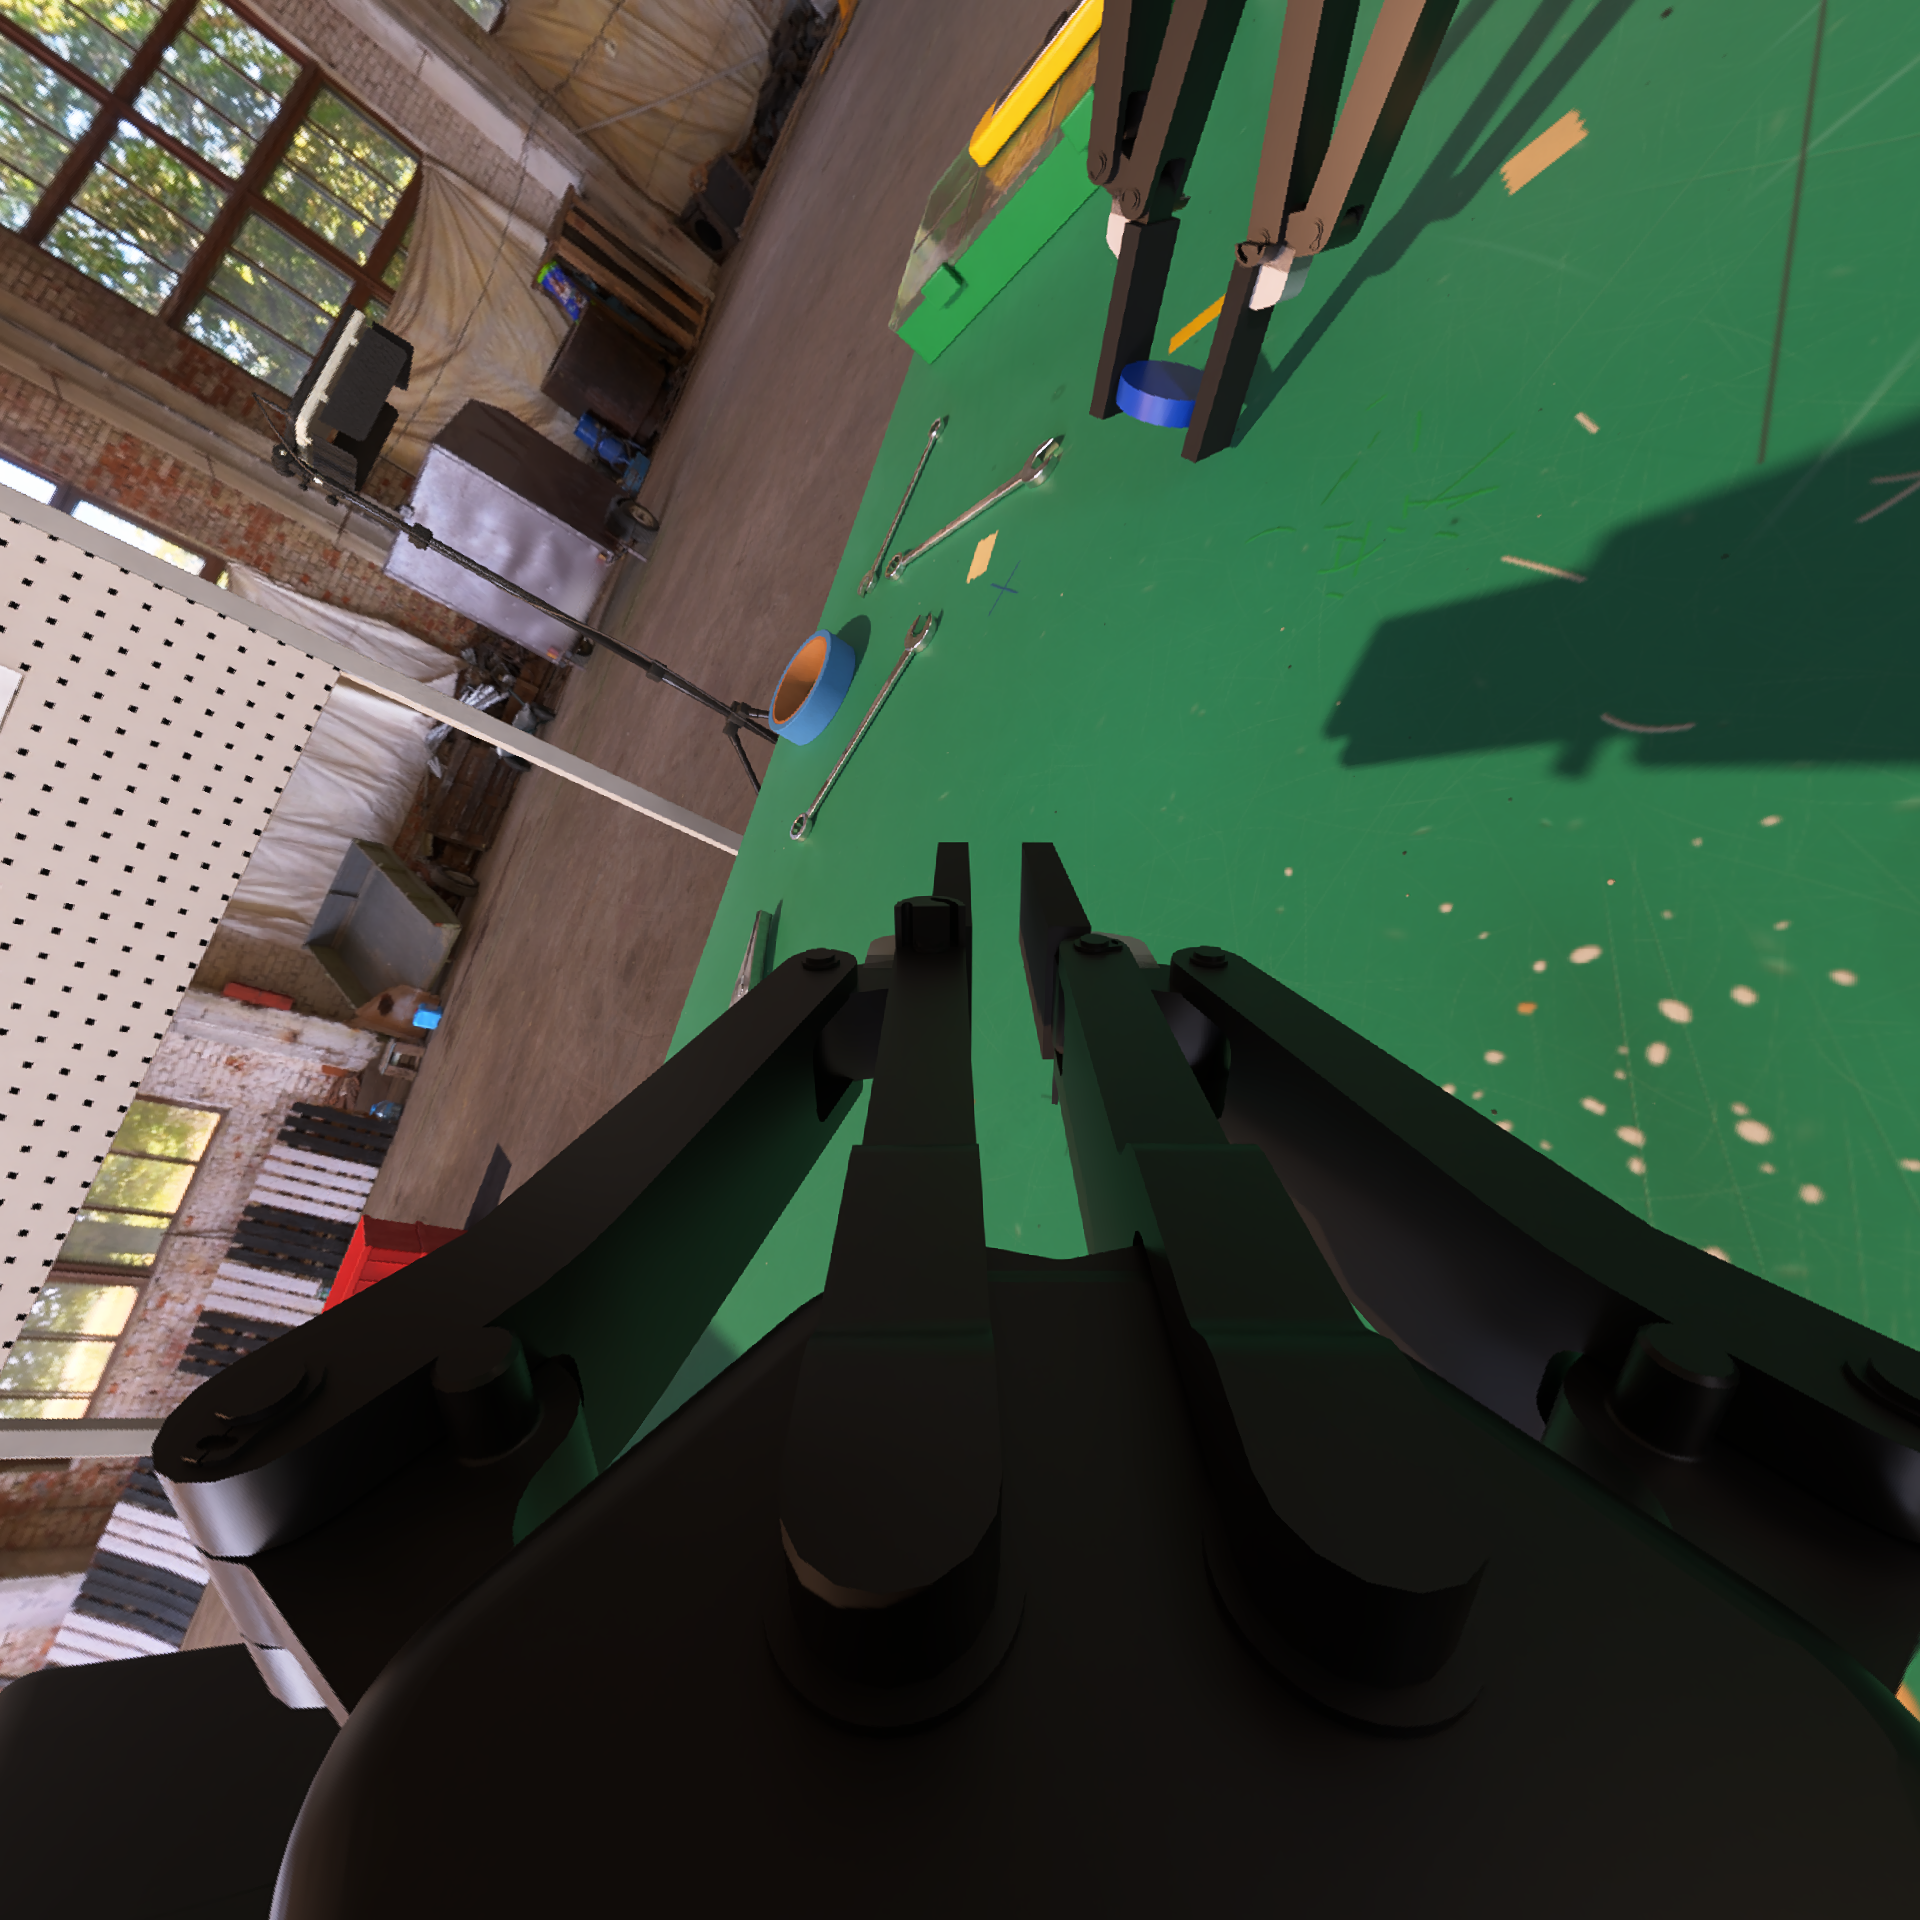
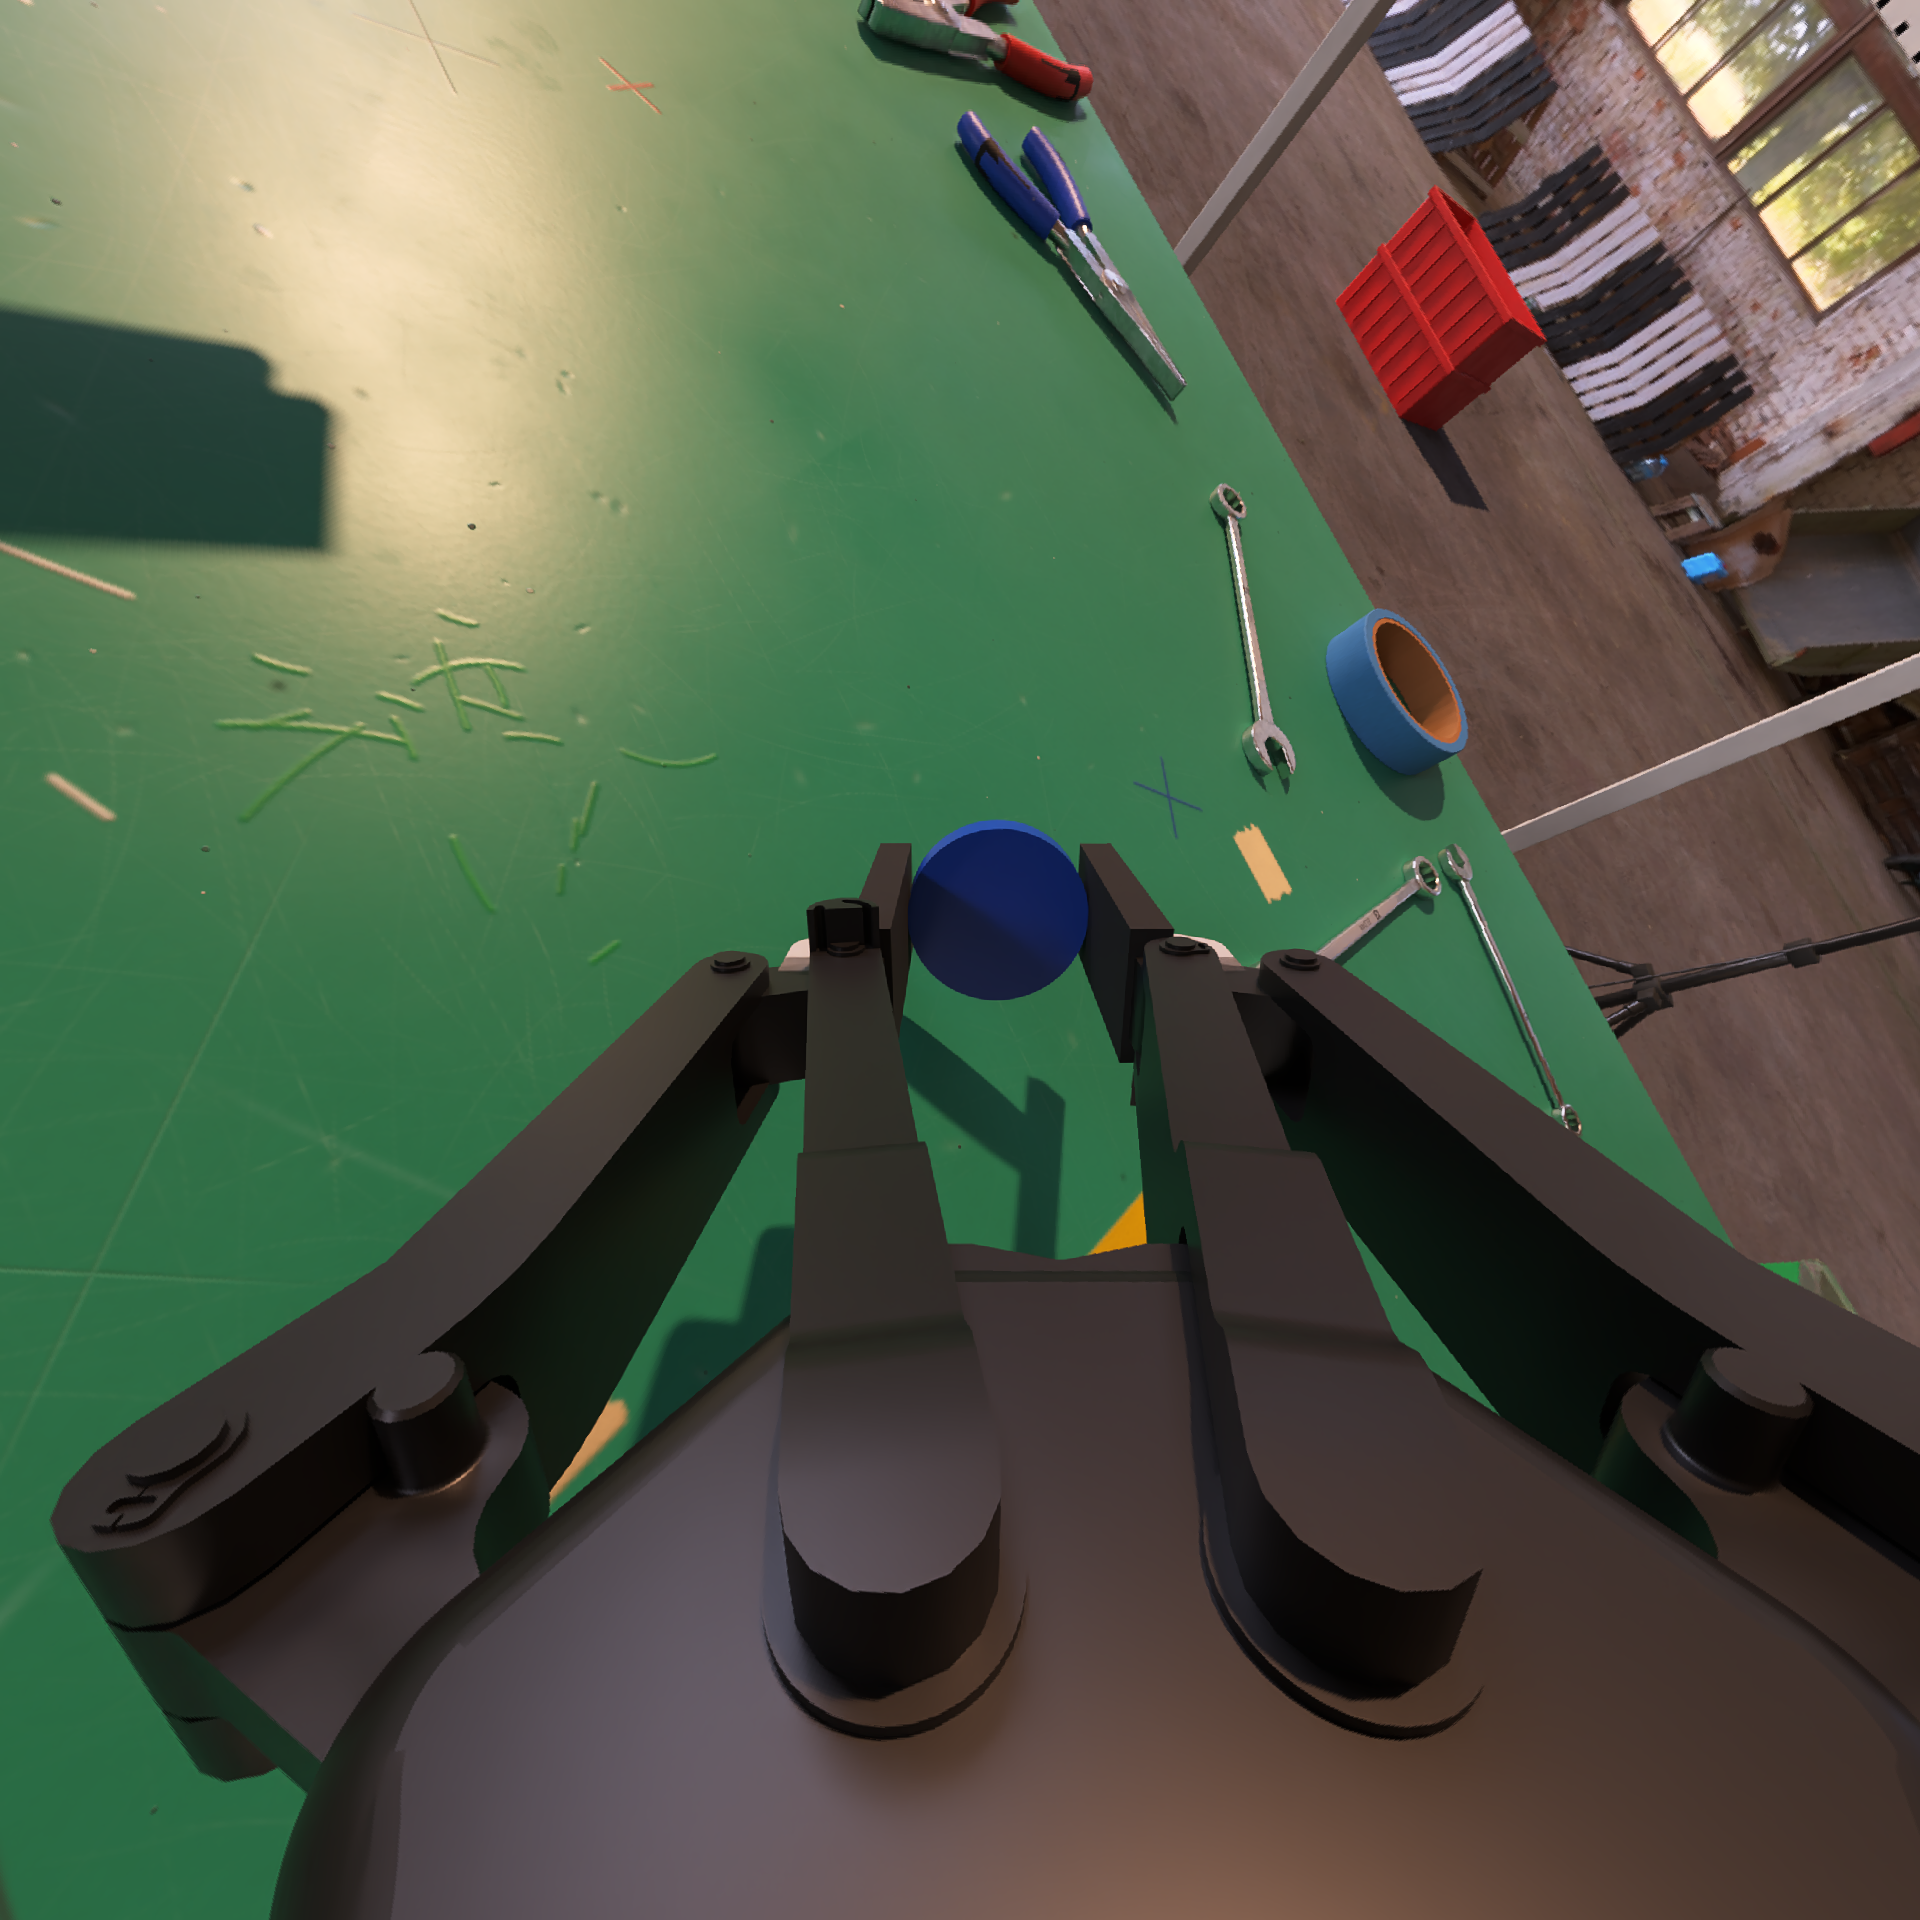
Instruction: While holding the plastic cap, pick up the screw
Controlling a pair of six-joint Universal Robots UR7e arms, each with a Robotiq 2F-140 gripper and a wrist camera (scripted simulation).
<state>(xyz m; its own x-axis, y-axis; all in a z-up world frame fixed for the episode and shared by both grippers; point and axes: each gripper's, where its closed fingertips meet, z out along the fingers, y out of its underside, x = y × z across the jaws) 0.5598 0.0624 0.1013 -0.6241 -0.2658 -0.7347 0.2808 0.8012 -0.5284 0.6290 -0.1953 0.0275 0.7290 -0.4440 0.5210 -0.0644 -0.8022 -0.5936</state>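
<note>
My right gripper (image 2: 995, 854) is shut on the round blue plastic cap (image 2: 997, 914) and holds it above the green table (image 2: 623, 416). In the left wrist view this gripper (image 1: 1156, 431) hangs at the top with the cap (image 1: 1153, 395) between its fingertips. My left gripper (image 1: 995, 862) is above the table (image 1: 1351, 935). Its fingers are drawn close, with a narrow gap, and nothing shows between them. I see no screw in either view.
Several wrenches (image 1: 862, 727) (image 2: 1252, 634) and a blue tape roll (image 1: 816, 686) (image 2: 1397, 691) lie along the table edge. Blue-handled pliers (image 2: 1060, 229) and red-handled pliers (image 2: 987, 47) lie farther along it. A green block (image 1: 987, 260) sits behind the right gripper.
</note>
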